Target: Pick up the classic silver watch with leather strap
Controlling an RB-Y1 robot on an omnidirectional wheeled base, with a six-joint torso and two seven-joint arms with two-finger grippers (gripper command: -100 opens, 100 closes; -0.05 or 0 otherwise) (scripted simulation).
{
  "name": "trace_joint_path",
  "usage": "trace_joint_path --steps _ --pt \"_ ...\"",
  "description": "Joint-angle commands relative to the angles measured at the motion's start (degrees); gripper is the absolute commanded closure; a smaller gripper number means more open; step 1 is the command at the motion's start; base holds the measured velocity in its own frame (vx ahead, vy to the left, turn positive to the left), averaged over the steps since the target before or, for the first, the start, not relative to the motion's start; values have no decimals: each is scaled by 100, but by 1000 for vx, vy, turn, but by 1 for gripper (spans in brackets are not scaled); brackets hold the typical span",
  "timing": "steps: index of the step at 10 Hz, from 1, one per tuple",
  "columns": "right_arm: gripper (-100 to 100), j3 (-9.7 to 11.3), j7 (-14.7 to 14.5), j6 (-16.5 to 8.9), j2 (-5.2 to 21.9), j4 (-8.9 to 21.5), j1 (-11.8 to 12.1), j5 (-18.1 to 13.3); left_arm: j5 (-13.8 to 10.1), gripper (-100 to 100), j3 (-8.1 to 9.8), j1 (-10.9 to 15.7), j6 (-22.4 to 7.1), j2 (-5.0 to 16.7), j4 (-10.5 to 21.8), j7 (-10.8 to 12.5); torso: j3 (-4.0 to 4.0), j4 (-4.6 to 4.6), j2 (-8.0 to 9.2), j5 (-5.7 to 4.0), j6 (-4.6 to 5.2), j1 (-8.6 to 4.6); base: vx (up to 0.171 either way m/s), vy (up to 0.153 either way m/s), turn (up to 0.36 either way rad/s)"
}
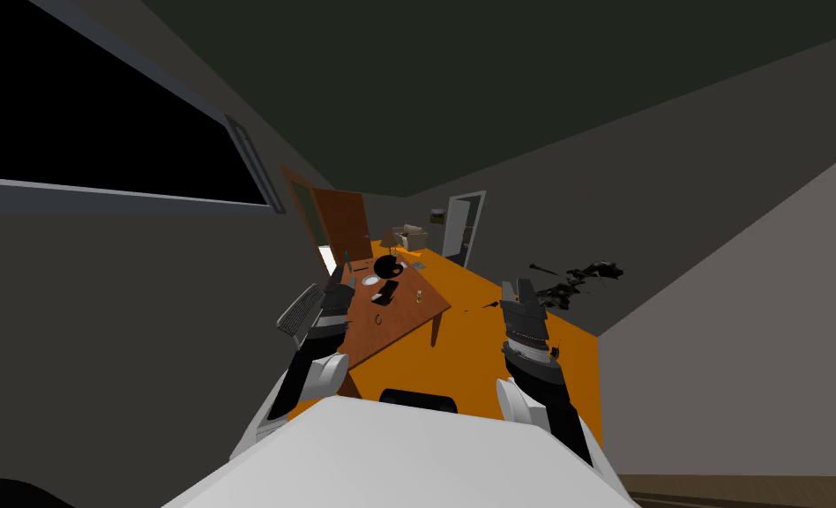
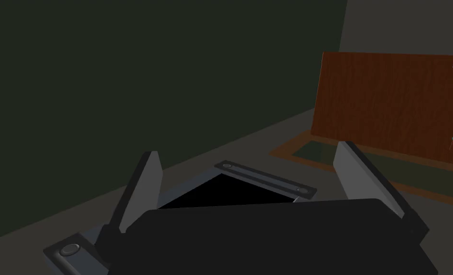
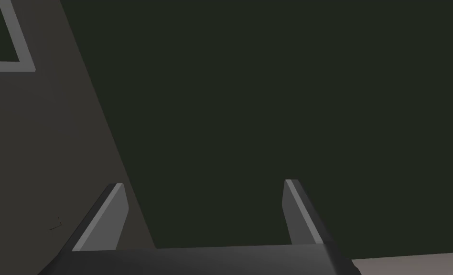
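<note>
head view: a brown wooden table (image 1: 405, 333) stands on an orange floor (image 1: 487, 339) ahead of the robot. on the tabletop a small dark ring, too small to read in detail but taken for the watch (image 1: 378, 319), lies flat in the nearer half, apart from everything else. beyond it are a flat black object (image 1: 389, 290), a small yellow bottle (image 1: 419, 295), a white plate (image 1: 370, 280) and a round black item (image 1: 388, 264). a grey slatted seat stands beside the table's left edge. the left gripper (image 1: 337, 280) hangs over that left edge, beside the slatted seat and short of the plate, well apart from the watch. the right gripper (image 1: 516, 287) is raised over the orange floor to the right of the table, clear of it. a brown door (image 1: 341, 225) stands at the room's far end.

left wrist view: the left gripper (image 2: 249, 162) has its two blades spread wide with nothing between them. past the fingers (image 2: 146, 188) are a grey-framed window (image 2: 264, 179) with a black area in it and the brown door (image 2: 388, 105).

right wrist view: the right gripper (image 3: 204, 185) is likewise spread wide and holds nothing.
</note>
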State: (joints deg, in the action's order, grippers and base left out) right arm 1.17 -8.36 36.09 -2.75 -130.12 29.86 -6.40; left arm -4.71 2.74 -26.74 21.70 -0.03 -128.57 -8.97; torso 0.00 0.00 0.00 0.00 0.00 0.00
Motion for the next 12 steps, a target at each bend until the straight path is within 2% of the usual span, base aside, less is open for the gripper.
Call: trace_joint_path --steps 1,6,12 --pt "0 0 0 0 0 0 0 0 -14 -100 -37 21 1 173 45 -21 0 0 0 0 0 0 -8 9 12" --pt "0 0 0 0 0 0 0 0 -109 -100 -309 197 -31 840 440 -170 7 3 12 4 0 16 -31 31 17" --pt "0 0 0 0 0 0 0 0 -231 -100 -777 593 -265 1541 1361 -422 8 3 14 4 0 17 -48 37 9"
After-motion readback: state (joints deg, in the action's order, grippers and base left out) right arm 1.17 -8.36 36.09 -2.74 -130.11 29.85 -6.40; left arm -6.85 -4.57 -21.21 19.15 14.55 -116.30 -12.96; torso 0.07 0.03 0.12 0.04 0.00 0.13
